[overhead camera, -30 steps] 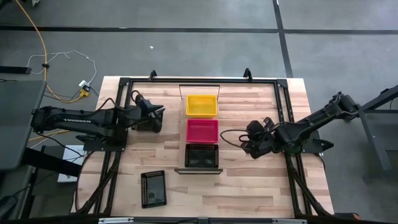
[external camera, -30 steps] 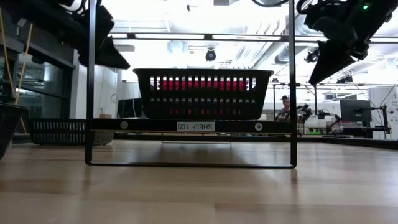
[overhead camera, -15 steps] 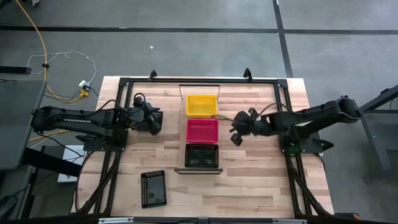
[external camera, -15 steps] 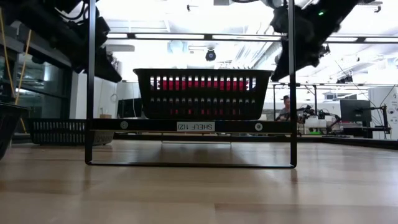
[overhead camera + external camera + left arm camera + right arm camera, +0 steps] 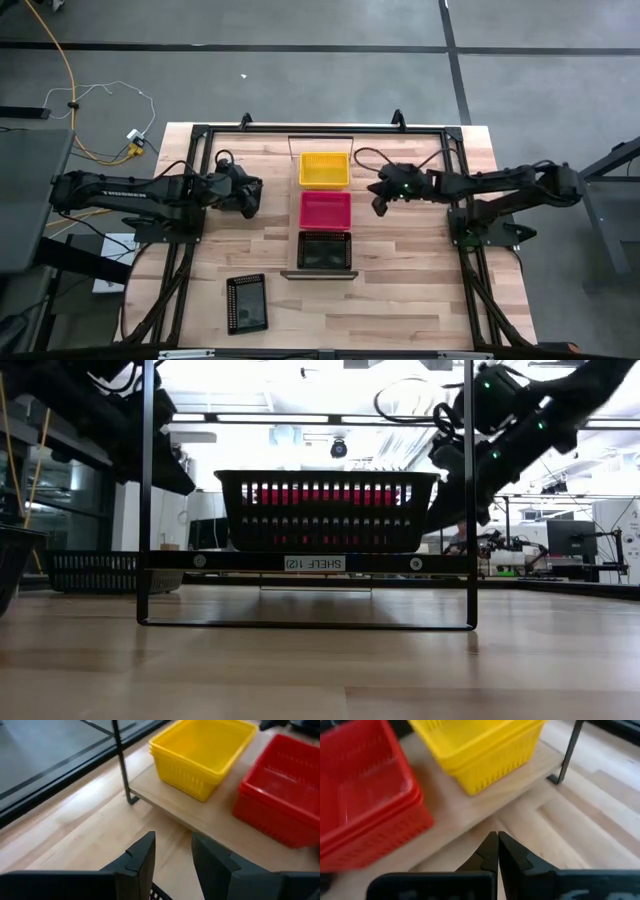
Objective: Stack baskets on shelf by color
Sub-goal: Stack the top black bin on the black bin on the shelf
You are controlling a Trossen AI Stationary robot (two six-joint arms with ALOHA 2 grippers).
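Observation:
The shelf (image 5: 200, 817) stands mid-table and carries a yellow basket (image 5: 325, 168), a red one (image 5: 325, 210) and a black one (image 5: 325, 250) in a row. Another black basket (image 5: 246, 303) lies on the table near the front. A third black basket (image 5: 90, 570) rests on the table left of the shelf. My left gripper (image 5: 172, 845) hangs open over it, and only some of its mesh (image 5: 156, 892) shows below the fingers. My right gripper (image 5: 497, 852) is shut and empty, just right of the shelf (image 5: 378, 205), facing the yellow and red baskets.
A dark metal frame (image 5: 200, 135) runs around the tabletop, and the shelf's thin upright bars (image 5: 147, 490) stand at its ends. Bare wood lies to the right of the shelf and along the front right of the table.
My right gripper has swung from the table's right side toward the far edge and the shelf, sinking lower and staying shut. My left gripper has tipped slightly downward over the black basket without shifting place. The baskets have not moved.

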